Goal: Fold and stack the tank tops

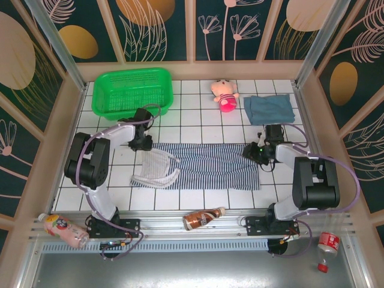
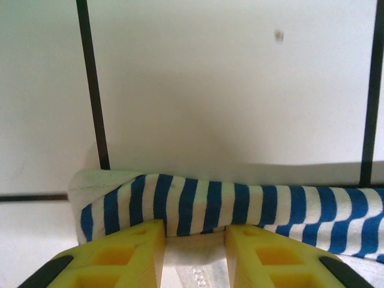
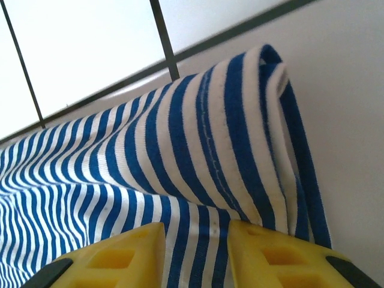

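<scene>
Across the tiled table (image 1: 198, 129) the striped tank top (image 1: 210, 167) is spread out, not yet folded, while the teal tank top (image 1: 270, 109) is seen folded at the far right. The striped top's far edge has at either end the part-open jaws of the left gripper (image 1: 144, 144) and the right gripper (image 1: 255, 150) — its folding and the stacking are judged still to be done.

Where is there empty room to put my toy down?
Bare tiles lie between the green basket and pink doll, and in the row between the striped tank top and the metal rail. Crowded: the middle, where left gripper and right gripper are at that top.
</scene>
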Robot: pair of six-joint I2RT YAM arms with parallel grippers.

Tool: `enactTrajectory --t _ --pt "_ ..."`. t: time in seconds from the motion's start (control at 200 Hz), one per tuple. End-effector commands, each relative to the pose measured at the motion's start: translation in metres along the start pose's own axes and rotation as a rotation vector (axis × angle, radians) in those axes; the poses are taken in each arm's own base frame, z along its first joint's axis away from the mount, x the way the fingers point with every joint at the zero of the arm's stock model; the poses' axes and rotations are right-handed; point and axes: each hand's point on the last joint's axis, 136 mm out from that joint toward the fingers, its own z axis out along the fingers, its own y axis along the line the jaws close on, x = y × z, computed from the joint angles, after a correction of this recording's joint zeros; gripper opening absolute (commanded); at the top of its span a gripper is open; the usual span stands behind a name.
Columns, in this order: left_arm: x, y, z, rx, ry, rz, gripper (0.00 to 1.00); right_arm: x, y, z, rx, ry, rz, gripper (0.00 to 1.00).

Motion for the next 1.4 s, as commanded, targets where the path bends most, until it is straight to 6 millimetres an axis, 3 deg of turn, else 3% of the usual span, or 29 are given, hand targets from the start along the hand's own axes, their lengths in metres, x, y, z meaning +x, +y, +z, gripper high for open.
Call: enactTrajectory --t 0.0,0.15,0.225,0.315,0.395,0.495,0.6,0.715,0.841,1.016,1.256,1.396 --pt "-0.012 0.004 0.001 -0.014 -0.006 0.006 0.36 0.000 0.002 -0.019 0.028 0.016 -0.036 0.34" --pt "-0.016 0.000 -0.022 0.009 0.017 -0.054 0.45 -0.023 0.032 -0.036 -0.049 -0.022 -0.196 0.34" --pt "-0.018 -0.002 -0.040 0.002 0.023 -0.088 0.47 -0.033 0.035 -0.035 -0.046 -0.015 -0.282 0.35" --pt "-0.019 -0.022 -0.062 0.056 0.004 -0.136 0.48 -0.040 0.048 -0.035 -0.039 0.003 -0.431 0.34" --pt "-0.004 -0.050 -0.066 0.151 0.042 -0.194 0.49 -0.040 0.053 -0.031 -0.006 0.015 -0.565 0.34" --pt "0.022 -0.079 -0.058 0.220 0.096 -0.239 0.48 -0.026 0.059 -0.016 0.033 0.071 -0.720 0.34" --pt "0.041 -0.093 -0.045 0.254 0.125 -0.276 0.46 -0.009 0.047 0.004 0.119 0.150 -0.790 0.35" --pt "0.040 -0.097 -0.032 0.262 0.119 -0.269 0.43 0.003 0.039 0.018 0.147 0.189 -0.795 0.35" --pt "0.039 -0.098 -0.015 0.243 0.132 -0.234 0.40 0.018 0.024 0.020 0.216 0.224 -0.835 0.35" --pt "0.023 -0.095 -0.003 0.174 0.131 -0.119 0.38 0.044 -0.008 0.011 0.333 0.270 -0.902 0.34" --pt "-0.008 -0.127 0.008 0.204 0.110 0.048 0.37 0.064 -0.027 -0.006 0.455 0.290 -1.036 0.35" --pt "-0.036 -0.157 0.014 0.260 0.064 0.128 0.38 0.084 -0.026 -0.010 0.432 0.330 -1.104 0.35"
